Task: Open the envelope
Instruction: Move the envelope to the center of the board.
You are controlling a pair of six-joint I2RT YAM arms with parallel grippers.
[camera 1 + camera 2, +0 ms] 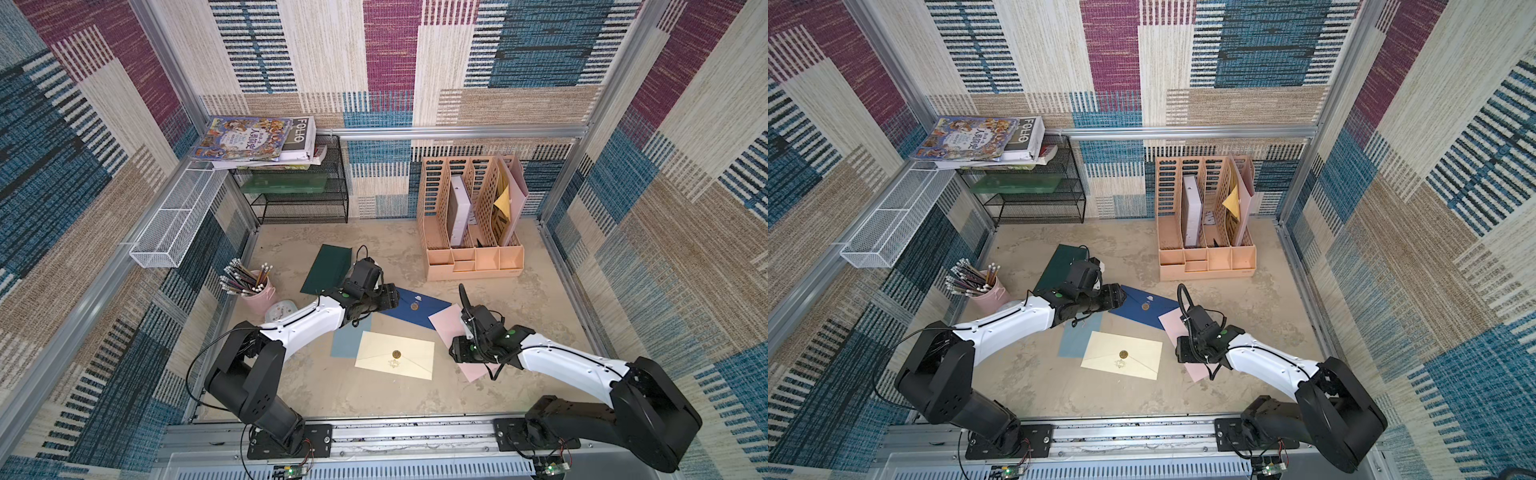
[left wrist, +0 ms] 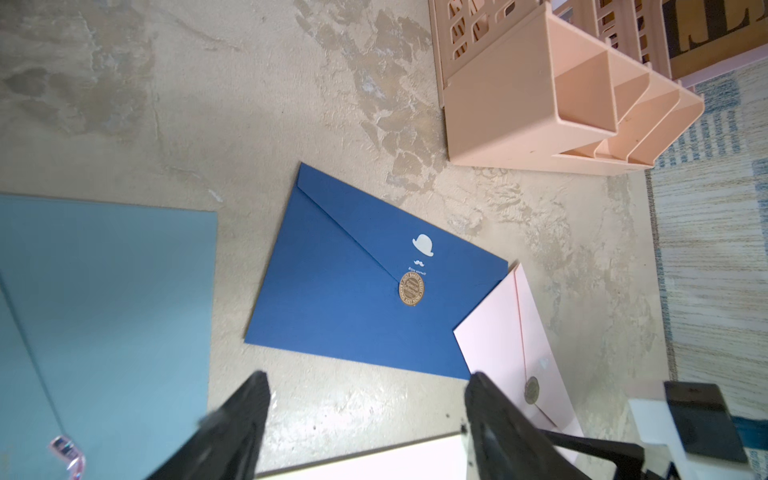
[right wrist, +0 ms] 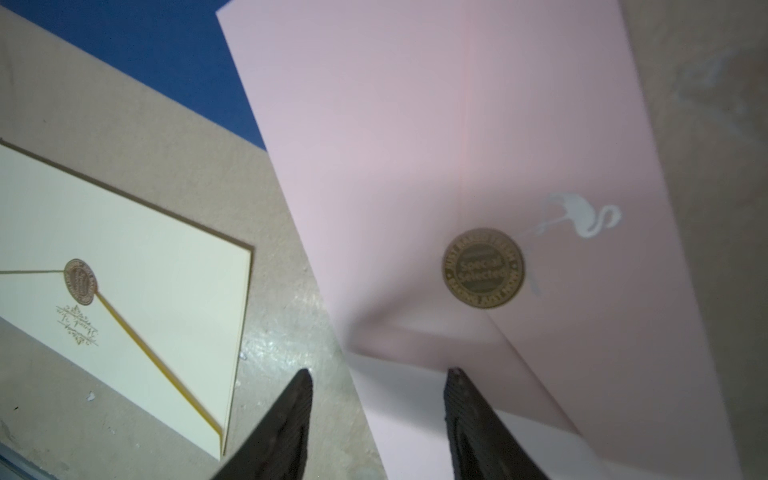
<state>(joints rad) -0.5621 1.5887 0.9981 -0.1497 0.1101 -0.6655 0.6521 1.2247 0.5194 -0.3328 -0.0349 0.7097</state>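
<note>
Several sealed envelopes lie flat on the table. A cream envelope [image 1: 395, 355] sits at the front middle, a dark blue envelope [image 1: 419, 307] behind it, and a pink envelope [image 1: 446, 322] to the right. My right gripper [image 3: 379, 371] hovers open low over the pink envelope [image 3: 457, 124], straddling its long edge just short of the gold seal [image 3: 482, 268]. My left gripper [image 2: 368, 376] is open over bare table, with the dark blue envelope [image 2: 353, 291] just ahead of its fingertips. Both grippers hold nothing.
A light blue envelope [image 1: 347, 340] lies under the left arm and a dark green envelope [image 1: 326, 270] behind it. A pink pencil cup [image 1: 257, 291] stands at the left, a peach file organizer [image 1: 471, 220] at the back right, and a black wire rack [image 1: 299, 199] with books at the back left.
</note>
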